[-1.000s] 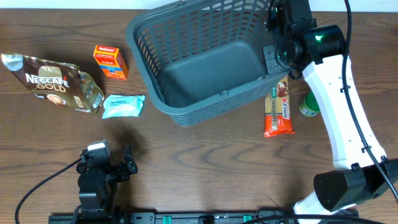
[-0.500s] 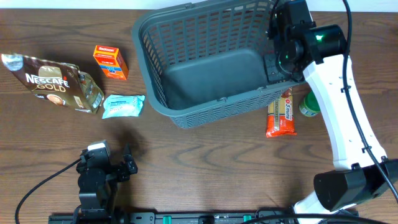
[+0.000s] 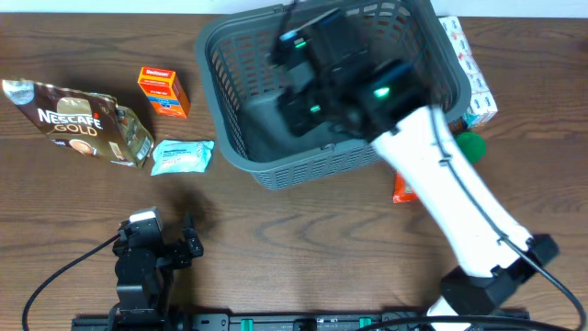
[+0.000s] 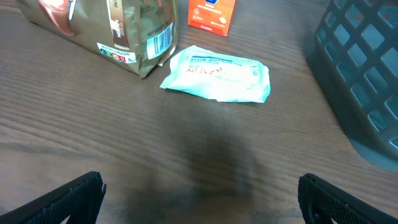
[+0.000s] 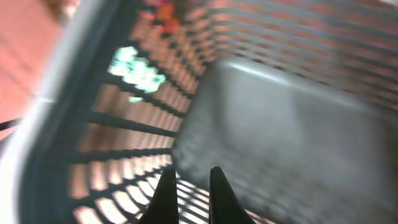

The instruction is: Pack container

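Note:
The container is a large dark grey slatted basket [image 3: 220,101] at the back middle of the table, and it holds nothing that I can see. Its wall shows at the right of the left wrist view [image 4: 367,81]. Its floor, walls and rim fill the blurred right wrist view [image 5: 292,124]. My right gripper [image 3: 292,99] hangs over the basket's inside, near its left wall. Its fingers [image 5: 193,186] are close together with nothing between them. My left gripper [image 4: 199,199] is open and empty, low over bare table near the front left [image 3: 188,241].
A Nescafe Gold bag [image 3: 78,124], an orange box [image 3: 163,90] and a light blue packet [image 3: 182,156] lie left of the basket. To its right are a white printed box [image 3: 464,69], a green item [image 3: 470,145] and a red-orange pack [image 3: 401,188], partly hidden by the arm.
The right arm has swung left from the basket's right rim to over its inside. The basket shifted a little to the right. The left arm has not moved.

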`<state>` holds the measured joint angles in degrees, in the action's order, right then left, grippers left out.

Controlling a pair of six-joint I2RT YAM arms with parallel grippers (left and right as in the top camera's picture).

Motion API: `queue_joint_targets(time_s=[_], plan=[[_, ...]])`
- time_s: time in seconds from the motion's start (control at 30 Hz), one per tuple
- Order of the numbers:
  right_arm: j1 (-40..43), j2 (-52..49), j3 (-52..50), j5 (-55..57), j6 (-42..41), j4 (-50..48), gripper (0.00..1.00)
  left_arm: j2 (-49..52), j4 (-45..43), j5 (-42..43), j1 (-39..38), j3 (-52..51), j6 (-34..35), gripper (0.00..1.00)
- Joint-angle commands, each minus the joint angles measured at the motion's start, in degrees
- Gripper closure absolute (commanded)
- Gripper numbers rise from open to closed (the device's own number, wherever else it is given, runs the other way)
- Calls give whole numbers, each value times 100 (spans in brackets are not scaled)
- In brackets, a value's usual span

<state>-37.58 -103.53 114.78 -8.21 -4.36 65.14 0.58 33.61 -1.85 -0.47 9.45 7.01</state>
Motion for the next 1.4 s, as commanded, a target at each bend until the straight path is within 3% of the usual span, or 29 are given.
queue_joint_targets(time_s=[0.0,0.33,1.37], plan=[[-297,-382,76,-52,-286,-125,99,-35,-9,-7,28,-72,-98,2],[-675,-1045,76,975,-378,-1847,99,-35,-7,-7,28,-72,-98,2],[-586,-2507,76,1491,-487,-5501,99,-35,-9,-7,28,-72,-98,1]])
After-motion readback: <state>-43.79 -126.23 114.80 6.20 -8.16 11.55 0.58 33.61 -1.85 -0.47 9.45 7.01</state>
